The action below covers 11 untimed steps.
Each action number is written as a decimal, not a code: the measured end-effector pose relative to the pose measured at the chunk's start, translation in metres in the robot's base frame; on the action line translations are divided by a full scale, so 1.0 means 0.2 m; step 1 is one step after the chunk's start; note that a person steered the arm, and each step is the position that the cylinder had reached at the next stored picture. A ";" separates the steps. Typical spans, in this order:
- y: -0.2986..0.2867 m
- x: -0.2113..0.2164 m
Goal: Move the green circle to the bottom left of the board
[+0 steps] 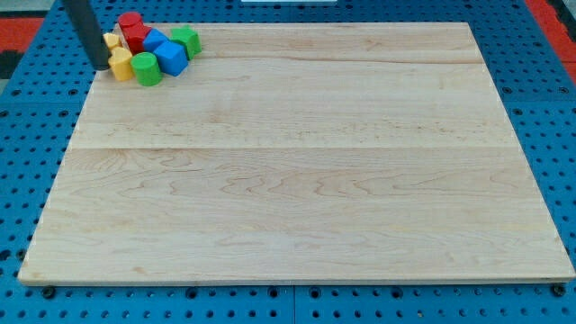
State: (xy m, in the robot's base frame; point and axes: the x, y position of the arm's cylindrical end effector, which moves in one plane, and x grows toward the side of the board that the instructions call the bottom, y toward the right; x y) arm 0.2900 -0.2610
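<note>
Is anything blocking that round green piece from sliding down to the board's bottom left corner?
Nothing visible does. The green circle block sits at the lower edge of the cluster at the view's top left, and the wooden board below it holds no other blocks. My tip stands left of it, with a yellow block between them.

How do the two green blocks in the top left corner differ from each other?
The green circle is round and yellower green; the other green block is angular and deeper green. The green circle lies nearer the view's bottom, close to my tip; the other green block sits at the cluster's right end. Both touch blue blocks.
</note>
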 end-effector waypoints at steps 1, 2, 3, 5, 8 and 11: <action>-0.10 0.04; -0.13 0.18; -0.07 0.23; -0.22 0.27; -0.15 -0.24; -0.04 -0.12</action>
State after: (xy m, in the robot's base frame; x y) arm 0.2662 -0.2698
